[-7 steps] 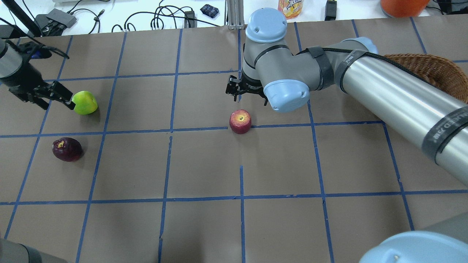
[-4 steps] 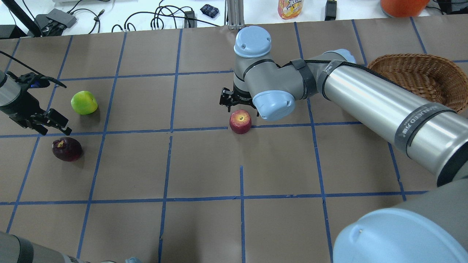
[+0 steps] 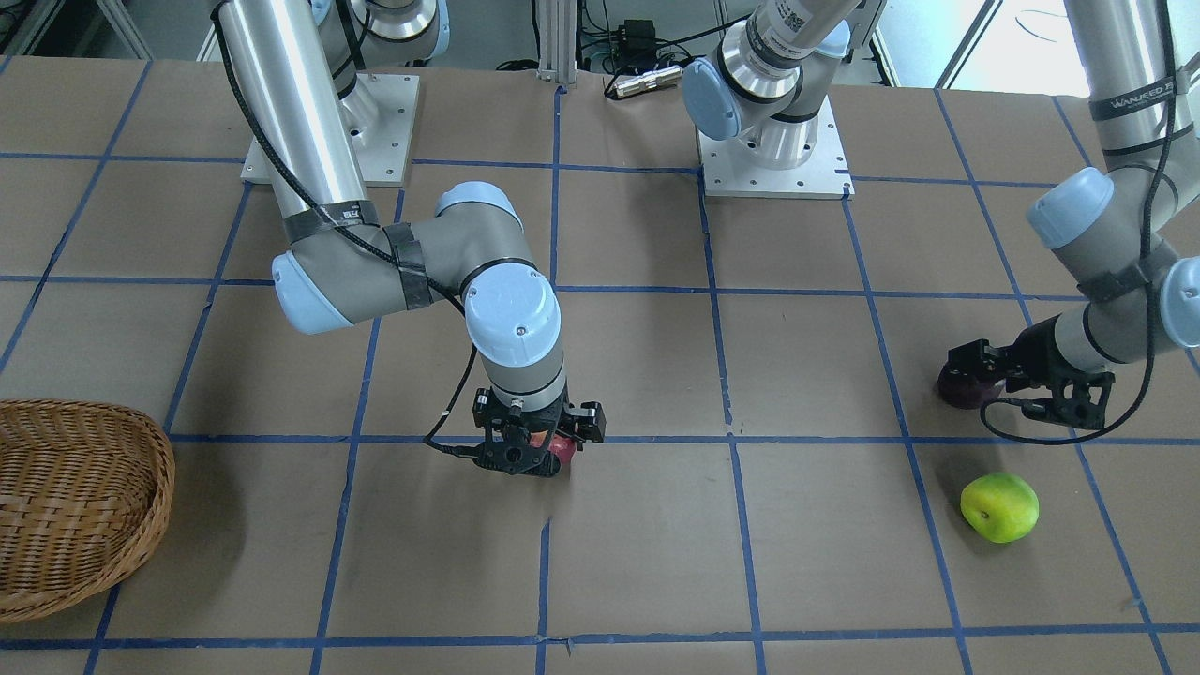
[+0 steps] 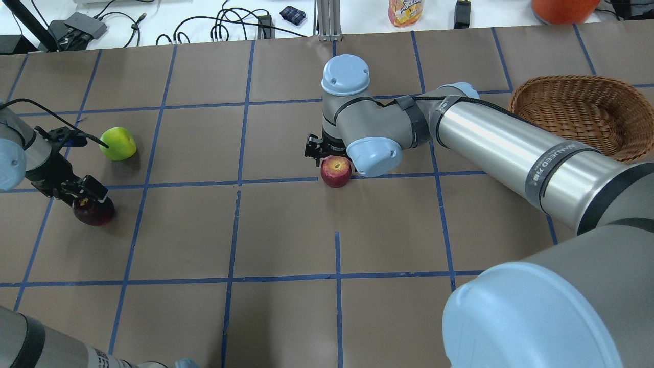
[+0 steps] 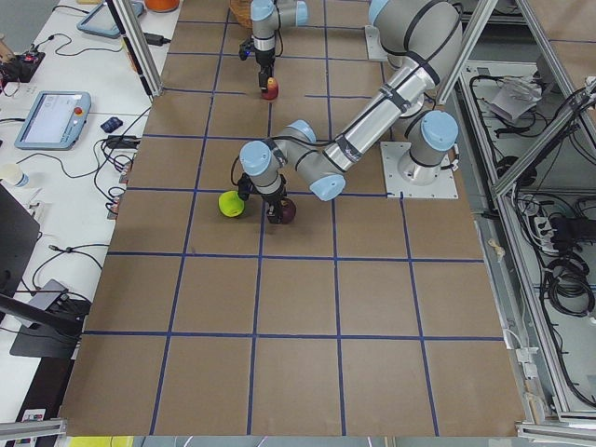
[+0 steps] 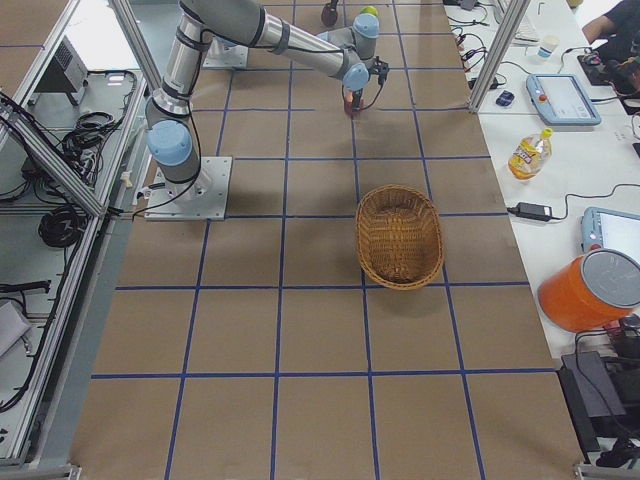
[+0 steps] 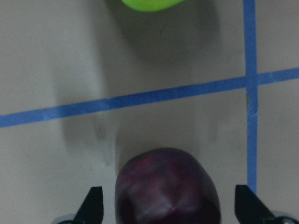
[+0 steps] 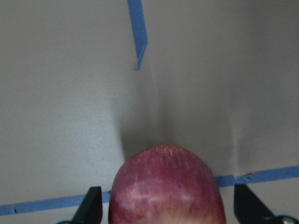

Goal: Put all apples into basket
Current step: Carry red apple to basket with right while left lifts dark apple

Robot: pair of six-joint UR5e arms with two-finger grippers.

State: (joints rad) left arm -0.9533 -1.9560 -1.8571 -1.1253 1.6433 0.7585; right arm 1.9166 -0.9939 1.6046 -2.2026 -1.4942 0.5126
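Note:
The red apple (image 4: 335,171) rests on a blue tape line mid-table. My right gripper (image 4: 328,154) hangs low over it, open; in the right wrist view the red apple (image 8: 166,186) sits between the two fingers (image 8: 247,205). At the left, the dark purple apple (image 4: 96,212) lies under my left gripper (image 4: 86,195), which is open too, its fingers (image 7: 91,205) on either side of that dark apple (image 7: 167,186). The green apple (image 4: 118,143) lies alone just beyond it. The wicker basket (image 4: 577,110) stands at the far right with no fruit in it.
Blue tape lines grid the brown table top. Beyond the far edge lie cables (image 4: 230,25), a drink bottle (image 4: 406,10) and an orange container (image 4: 562,7). The right arm's long silver link (image 4: 500,148) spans the space between the red apple and the basket.
My left gripper left the green apple's side and came toward the near edge, down over the dark apple. My right gripper sank and closed in on the red apple, uncovering the basket.

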